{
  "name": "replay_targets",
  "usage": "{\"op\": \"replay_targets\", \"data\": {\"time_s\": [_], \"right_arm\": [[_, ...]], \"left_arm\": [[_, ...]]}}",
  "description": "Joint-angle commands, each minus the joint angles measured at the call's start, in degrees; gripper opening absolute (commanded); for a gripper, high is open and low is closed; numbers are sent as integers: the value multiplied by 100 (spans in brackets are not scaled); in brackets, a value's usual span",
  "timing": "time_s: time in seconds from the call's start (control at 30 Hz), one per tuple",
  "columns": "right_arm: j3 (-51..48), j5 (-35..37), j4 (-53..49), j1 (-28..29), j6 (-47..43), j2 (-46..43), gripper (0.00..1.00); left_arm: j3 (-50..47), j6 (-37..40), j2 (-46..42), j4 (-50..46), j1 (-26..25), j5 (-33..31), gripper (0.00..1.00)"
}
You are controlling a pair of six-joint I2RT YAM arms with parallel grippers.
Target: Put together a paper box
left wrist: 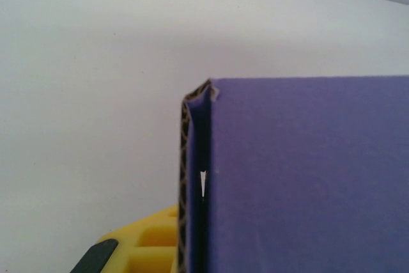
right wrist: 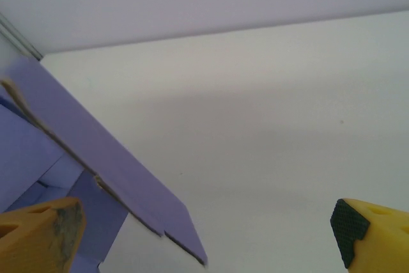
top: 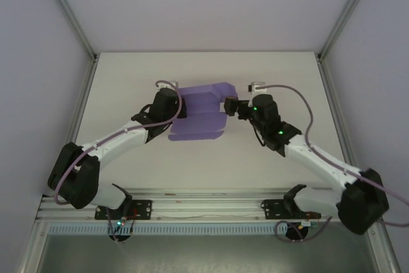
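Note:
The purple paper box (top: pixel 201 114) lies partly folded in the middle of the white table (top: pixel 128 75), between my two grippers. My left gripper (top: pixel 179 108) is at its left side, shut on a folded wall. In the left wrist view that wall's corrugated edge (left wrist: pixel 187 177) stands upright beside one yellow finger (left wrist: pixel 144 244), and the other finger is hidden behind the purple panel (left wrist: pixel 307 171). My right gripper (top: pixel 229 107) sits at the box's right edge, open wide. In the right wrist view a raised purple flap (right wrist: pixel 96 158) slants down between its left finger (right wrist: pixel 38 234) and right finger (right wrist: pixel 370 228), touching neither.
Pale enclosure walls with metal posts (top: pixel 77 30) surround the table on three sides. An aluminium rail (top: pixel 204 202) runs along the near edge by the arm bases. Bare table surface lies behind and in front of the box.

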Motion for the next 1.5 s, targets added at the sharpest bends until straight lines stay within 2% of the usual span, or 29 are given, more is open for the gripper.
{"op": "replay_targets", "data": {"time_s": [0.0,0.13,0.27,0.37,0.43,0.53,0.63,0.73,0.8,0.97,1.1,1.33,1.47], "right_arm": [[-65,-260,-713,-381,45,-781,100],[-2,-894,-1080,-1080,66,-1268,100],[411,-1883,-1659,-1693,-352,-774,92],[771,-2474,-1957,-1742,-971,-85,83],[1054,-3042,-2094,-1740,-1275,308,73],[1367,-4047,-2177,-1737,-1681,757,64],[1526,-4729,-2310,-1674,-2071,1018,61],[1588,-5005,-2389,-1469,-2364,1166,59],[1626,-4997,-2382,-1284,-2493,1243,59],[1884,-4816,-2259,-846,-2558,1554,51],[2217,-4355,-2278,-531,-2576,1873,50],[2517,-2618,-2044,-67,-2225,2188,52],[2495,-1226,-1644,165,-1820,2319,49]], "left_arm": [[-13,299,-189,-51,54,5,0],[-89,412,-244,36,66,146,0],[-106,458,-253,118,67,306,0],[-82,521,-244,120,68,377,0],[-58,550,-227,87,68,367,0],[-12,562,-176,6,64,305,0],[21,561,-122,-3,65,334,0],[60,571,-77,-37,73,362,0],[84,586,-42,-61,70,366,0],[144,603,41,-106,67,399,0],[204,597,100,-219,63,361,0],[270,522,91,-397,64,82,0],[237,592,42,-361,43,177,0]]}}
